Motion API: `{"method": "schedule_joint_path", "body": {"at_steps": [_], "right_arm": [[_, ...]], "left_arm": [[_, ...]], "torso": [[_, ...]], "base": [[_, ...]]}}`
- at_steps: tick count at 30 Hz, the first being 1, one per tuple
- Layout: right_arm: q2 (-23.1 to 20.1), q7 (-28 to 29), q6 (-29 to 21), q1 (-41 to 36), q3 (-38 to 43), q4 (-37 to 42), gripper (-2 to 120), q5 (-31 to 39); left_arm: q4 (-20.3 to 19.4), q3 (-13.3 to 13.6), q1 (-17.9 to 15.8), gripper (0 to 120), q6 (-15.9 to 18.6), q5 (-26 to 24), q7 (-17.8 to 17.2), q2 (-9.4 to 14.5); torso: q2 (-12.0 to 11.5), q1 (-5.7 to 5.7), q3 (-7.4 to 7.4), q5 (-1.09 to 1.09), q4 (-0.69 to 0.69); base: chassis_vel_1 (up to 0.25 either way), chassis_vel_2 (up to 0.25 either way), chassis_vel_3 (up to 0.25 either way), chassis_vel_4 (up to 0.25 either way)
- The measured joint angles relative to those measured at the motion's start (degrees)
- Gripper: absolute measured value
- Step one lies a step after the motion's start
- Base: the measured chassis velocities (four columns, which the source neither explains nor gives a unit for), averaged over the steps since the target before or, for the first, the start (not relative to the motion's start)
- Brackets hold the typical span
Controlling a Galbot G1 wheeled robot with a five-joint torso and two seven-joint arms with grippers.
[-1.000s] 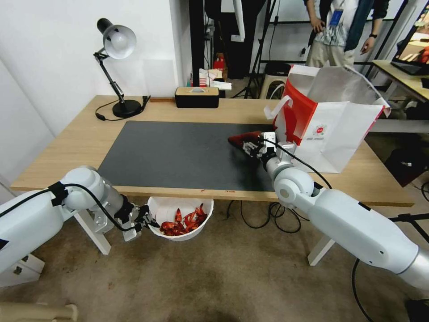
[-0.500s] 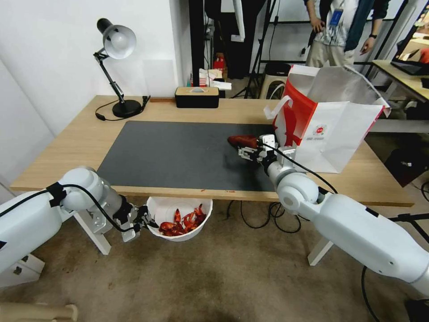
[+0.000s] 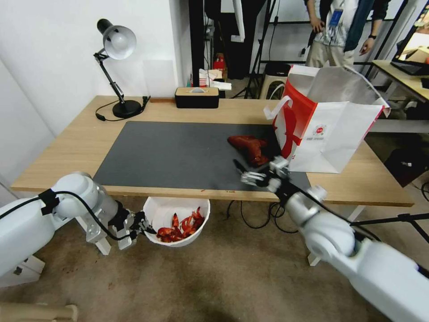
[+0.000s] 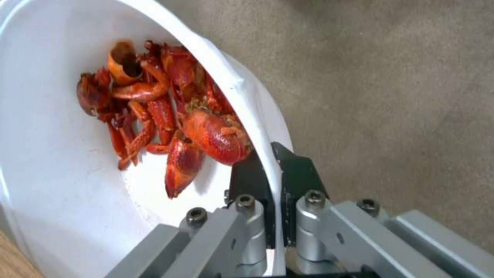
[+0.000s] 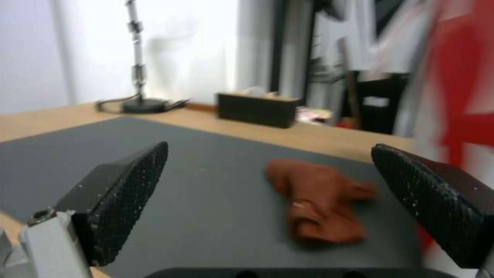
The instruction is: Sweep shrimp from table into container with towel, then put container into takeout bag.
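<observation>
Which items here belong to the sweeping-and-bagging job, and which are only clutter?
Job:
- red-orange curled shrimp
- round white plastic container, clamped by left gripper
- rust-red cloth towel lying on the mat
- red-and-white paper takeout bag
- open right gripper

Clutter:
- black desk lamp
- dark tissue box

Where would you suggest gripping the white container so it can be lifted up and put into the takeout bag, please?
Probably by the rim. The container is deep, smooth-sided and too wide to span, so pinch its thin wall, one finger inside and one outside, as the left gripper does from the robot's left, beside the shrimp piled within.
</observation>
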Motion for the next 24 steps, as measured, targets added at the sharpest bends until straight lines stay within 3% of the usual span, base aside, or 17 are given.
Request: {"method": "schedule_joint_path", "body": {"at_steps": [4, 8, 11, 20, 24], "right_arm": [[6.3, 0.3, 1.9, -17.6, 10.0, 3.4, 100, -8.8], [10.6, 0.5, 3.4, -23.3, 13.2, 3.6, 100, -12.1], [17.6, 2.0, 5.3, -28.7, 15.3, 3.0, 100, -16.0], [22.8, 6.0, 6.0, -30.3, 13.8, -1.1, 100, -20.6], [23.3, 6.6, 5.6, -29.5, 12.6, -1.8, 100, -19.7]], "left_arm": [[-0.9, -2.6, 2.7, 0, -0.3, 0.4, 0.0, 0.2], [-1.3, -3.4, 3.4, 0, -0.4, 0.5, 0.0, 0.3], [-2.0, -4.5, 4.5, 0, -0.4, 0.6, 0.0, 0.6], [-2.8, -5.6, 5.4, 0, -0.7, 1.3, 0.0, 0.8], [-3.2, -7.8, 7.7, 0, -1.1, 1.9, -0.1, 0.9]], "torso": [[0.0, 0.0, 0.0, 0.0, 0.0], [0.0, 0.0, 0.0, 0.0, -0.03], [0.0, 0.01, 0.0, -0.01, 0.01], [0.0, 0.02, 0.01, 0.0, 0.0], [0.0, 0.01, 0.01, 0.0, 0.02]], "base": [[0.0, 0.0, 0.0, 0.0], [0.0, 0.0, 0.0, 0.0], [0.0, 0.0, 0.0, 0.0], [0.0, 0.0, 0.0, 0.0], [0.0, 0.0, 0.0, 0.0]]}}
